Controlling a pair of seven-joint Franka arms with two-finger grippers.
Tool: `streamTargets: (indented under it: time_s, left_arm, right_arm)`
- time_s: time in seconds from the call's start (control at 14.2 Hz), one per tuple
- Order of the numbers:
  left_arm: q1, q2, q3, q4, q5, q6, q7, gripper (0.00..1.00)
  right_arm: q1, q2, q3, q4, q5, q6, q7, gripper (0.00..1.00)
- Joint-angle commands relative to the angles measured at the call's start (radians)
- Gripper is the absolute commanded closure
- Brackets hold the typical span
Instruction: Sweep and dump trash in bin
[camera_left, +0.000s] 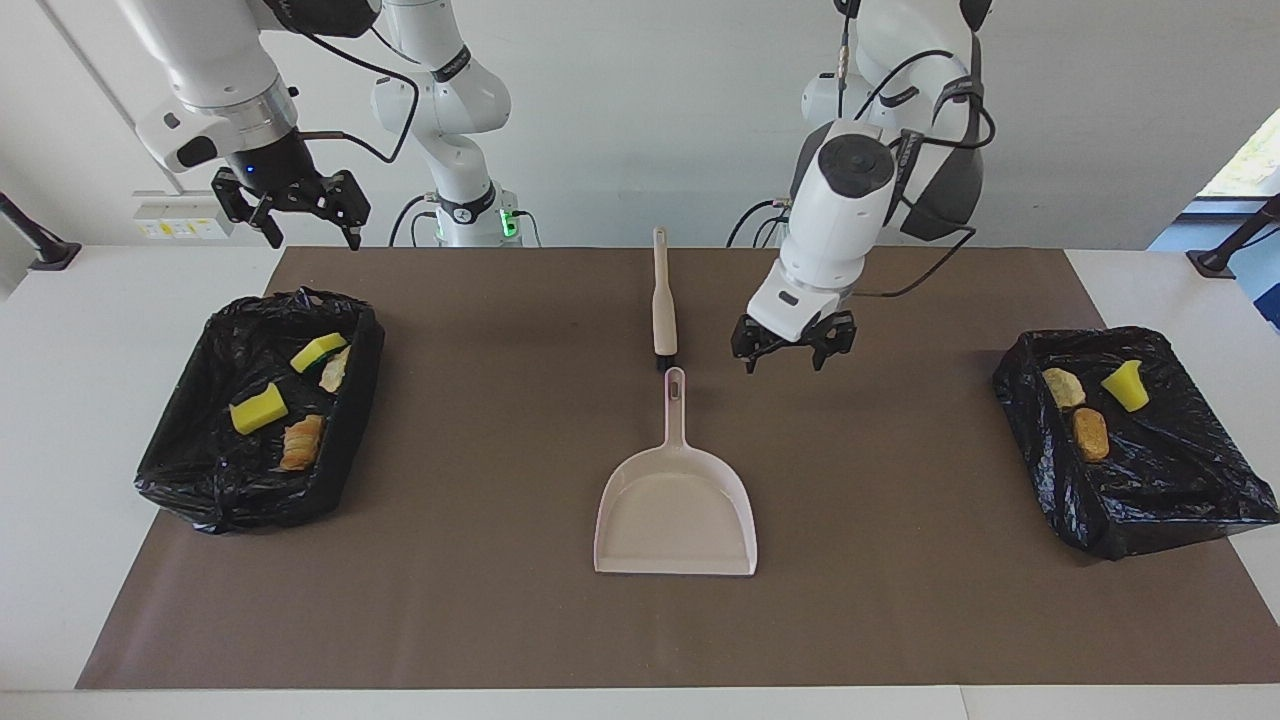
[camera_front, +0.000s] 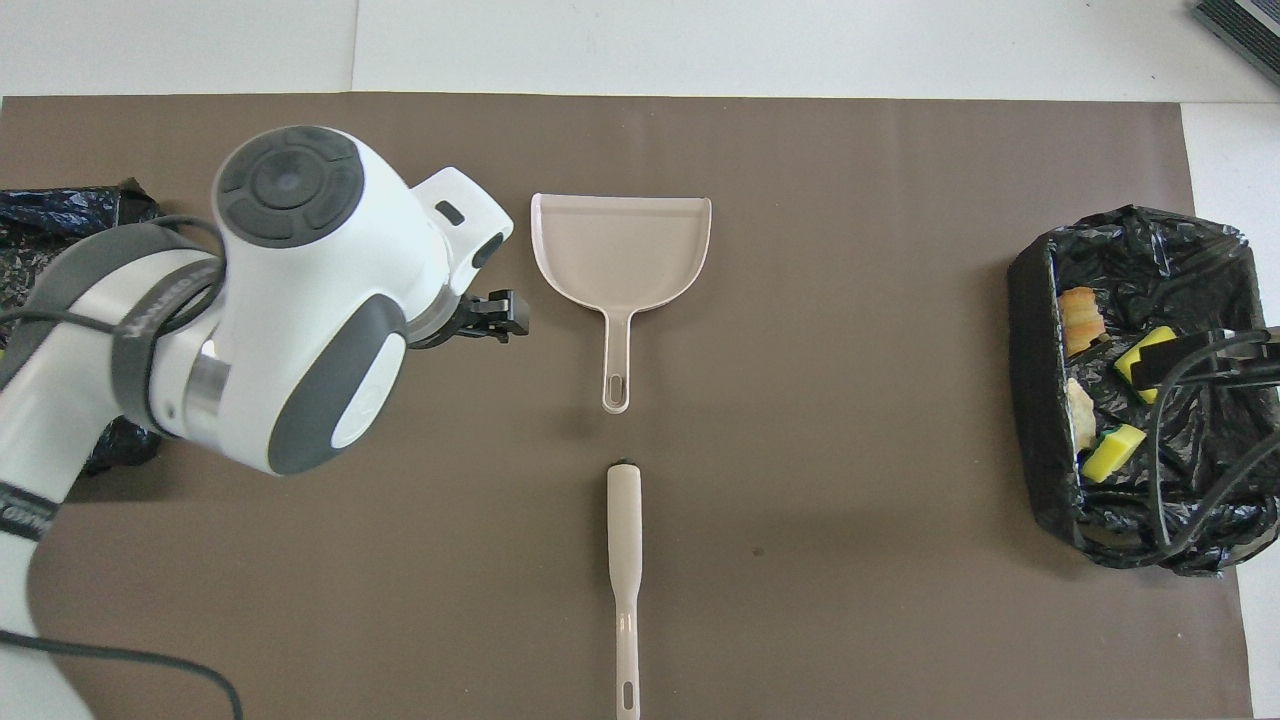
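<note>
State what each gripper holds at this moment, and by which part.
Nothing. The left gripper hangs open over the mat beside the pinkish-beige plastic dustpan; the right gripper waits open, raised near its bin.

Facing view: high camera across table, looks toward robots, sees whole mat (camera_left: 900, 600) and both bins. Overhead view: above robots' end, looks steeply down, closer. Both share dustpan (camera_left: 676, 510) (camera_front: 622, 250), brush (camera_left: 663, 305) (camera_front: 624, 540).

We found the dustpan (camera_left: 676, 505) mid-mat, the brush (camera_left: 663, 305) in line with its handle, nearer the robots, and trash (camera_left: 259, 409) in a bin (camera_left: 200, 480) at each table end.
</note>
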Motion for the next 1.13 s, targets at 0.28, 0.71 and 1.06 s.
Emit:
streamTargets:
  time_s: [0.28, 0.71, 1.06]
  left_arm:
    - [0.205, -0.311, -0.002, -0.156, -0.011, -0.119, 0.356, 0.00]
    - [0.304, -0.176, 0.023, 0.225, -0.007, -0.436, 0.501, 0.00]
    - [0.308, -0.177, 0.052, 0.261, -0.013, -0.466, 0.543, 0.00]
  right_arm:
    - [0.002, -0.020, -0.030, -0.025, 0.001, 0.011, -0.028, 0.00]
    - [-0.011, -0.018, -0.019, -0.021, 0.001, 0.017, -0.028, 0.00]
    - [-0.011, -0.018, -0.019, -0.021, 0.001, 0.015, -0.038, 0.00]
